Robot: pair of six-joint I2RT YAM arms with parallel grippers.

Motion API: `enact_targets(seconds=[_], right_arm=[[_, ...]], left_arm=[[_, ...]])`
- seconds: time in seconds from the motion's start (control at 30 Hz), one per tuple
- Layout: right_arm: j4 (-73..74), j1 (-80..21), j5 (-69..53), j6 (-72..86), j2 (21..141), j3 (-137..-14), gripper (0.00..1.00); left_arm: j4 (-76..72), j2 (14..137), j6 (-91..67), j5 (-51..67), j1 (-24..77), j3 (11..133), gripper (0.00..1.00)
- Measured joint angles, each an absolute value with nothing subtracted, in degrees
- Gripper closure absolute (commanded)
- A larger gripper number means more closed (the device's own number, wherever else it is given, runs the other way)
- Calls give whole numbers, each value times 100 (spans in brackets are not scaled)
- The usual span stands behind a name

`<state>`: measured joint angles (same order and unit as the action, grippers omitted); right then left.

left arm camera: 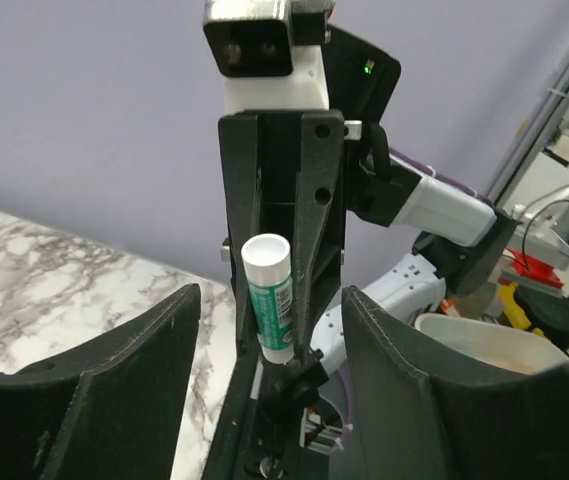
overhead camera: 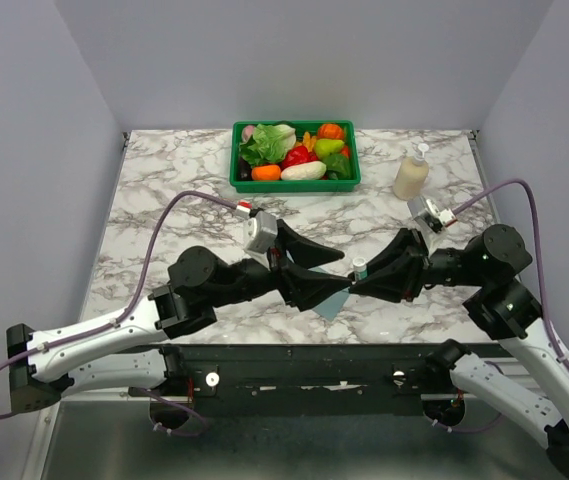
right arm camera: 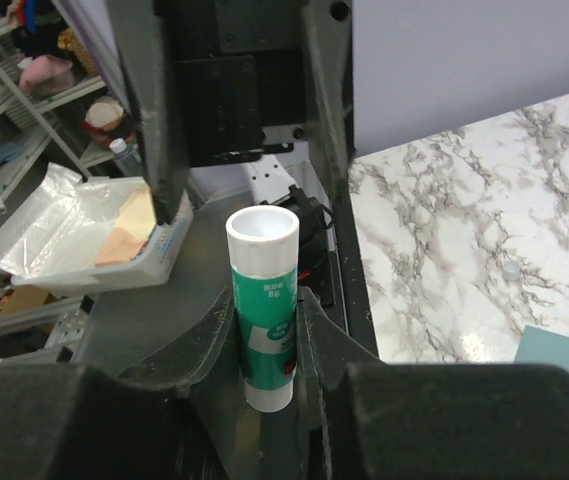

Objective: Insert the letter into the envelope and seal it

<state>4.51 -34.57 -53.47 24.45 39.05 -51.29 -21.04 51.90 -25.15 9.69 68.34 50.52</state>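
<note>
Teal envelope [overhead camera: 332,301] lies under both arms; right fingers [right arm camera: 309,330] clamp a glue stick [right arm camera: 265,305] (left fingers [left arm camera: 169,330] apart).

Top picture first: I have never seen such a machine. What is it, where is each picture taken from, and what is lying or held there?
It is two robot arms bolted to a marble table. The top picture looks down from above; the other two come from a camera on each wrist. The right hand is shut on a green-and-white glue stick. The left hand is open, with a finger on either side of the stick, not touching it. A teal envelope lies beneath them. Behind stand a green basket of toy vegetables and a pump bottle. No letter is visible.
</note>
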Motion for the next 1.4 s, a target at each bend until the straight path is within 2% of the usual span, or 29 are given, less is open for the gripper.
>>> enact_targets(seconds=[0.47, 0.77, 1.03, 1.07, 1.1, 1.4], right_arm=[[864, -3457, -5605, 2438, 3785, -5201, 99], [919, -3457, -5621, 2436, 3743, -5201, 99], [915, -3457, -5631, 2434, 3695, -5201, 99], [915, -3457, -5631, 2434, 3691, -5201, 99], [915, -3457, -5631, 2434, 3688, -5201, 99], [1035, -3465, -5424, 2303, 3682, -5203, 99]], left_arm=[[-2740, 5833, -2790, 1479, 6834, 5203, 42], [-3065, 6088, -2967, 1682, 6834, 5297, 53], [-3153, 6169, -3068, 1774, 6831, 5299, 83], [-3162, 6169, -3074, 1780, 6834, 5299, 88], [-3162, 6169, -3079, 1785, 6831, 5299, 100], [-3068, 6152, -3013, 1723, 6829, 5297, 100]])
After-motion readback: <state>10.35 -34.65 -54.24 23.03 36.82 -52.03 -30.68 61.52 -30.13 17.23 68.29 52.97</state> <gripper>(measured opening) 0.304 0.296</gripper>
